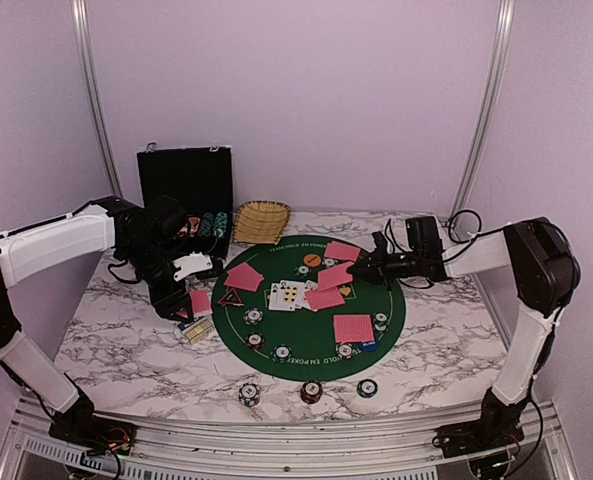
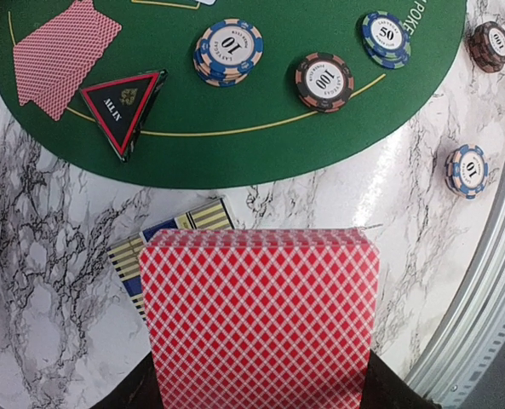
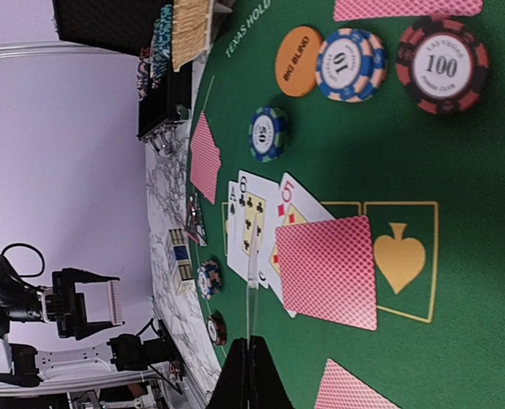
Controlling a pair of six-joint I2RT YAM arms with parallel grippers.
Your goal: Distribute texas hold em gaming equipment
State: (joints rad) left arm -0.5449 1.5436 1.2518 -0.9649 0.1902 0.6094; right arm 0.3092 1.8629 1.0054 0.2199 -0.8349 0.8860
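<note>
Three chips (image 1: 311,391) lie at lower centre along the table (image 1: 126,350) edge, with bare marble flanking the green mat (image 1: 306,345). Pink-backed cards (image 1: 353,328) dot the mat. Centre left, the left gripper (image 1: 189,302) clamps a deck (image 2: 261,307). Centre right, the right gripper (image 1: 361,268) is closed; load indiscernible. Lilac walls stand behind.

Card deck (image 2: 261,315), bottom edge off-frame

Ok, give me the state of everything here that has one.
black case, open, lid upright
left pincer, shut on the card deck
right pincer, shut
centre cards, three face up, overlapping
</note>
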